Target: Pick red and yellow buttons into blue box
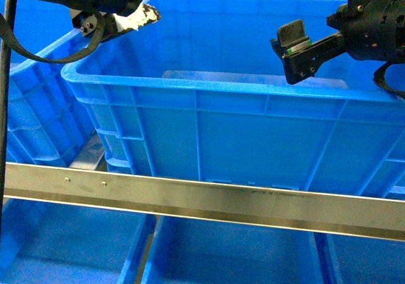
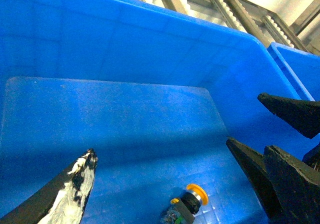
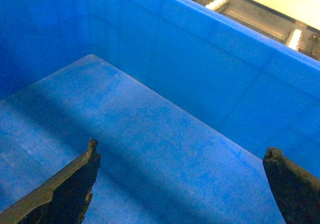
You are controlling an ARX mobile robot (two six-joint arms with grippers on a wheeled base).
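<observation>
A long, flat, brushed-metal rail [image 1: 202, 198] crosses the head view from left to right, slanting slightly downward, with small screw heads near its left end. Below it lie more blue plastic bins [image 1: 221, 252], and another ribbed blue plastic crate [image 1: 38, 119] stands at left. Beyond, the wrist views show pale metal roller tracks [image 2: 225, 9] under bright light.

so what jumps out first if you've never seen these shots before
The large deep blue plastic crate fills the head view, with both black claws hanging open above its rim: the left claw at the upper left, the right claw at the upper right. In the left wrist view, a small yellow-capped push button already lies on the crate floor.
</observation>
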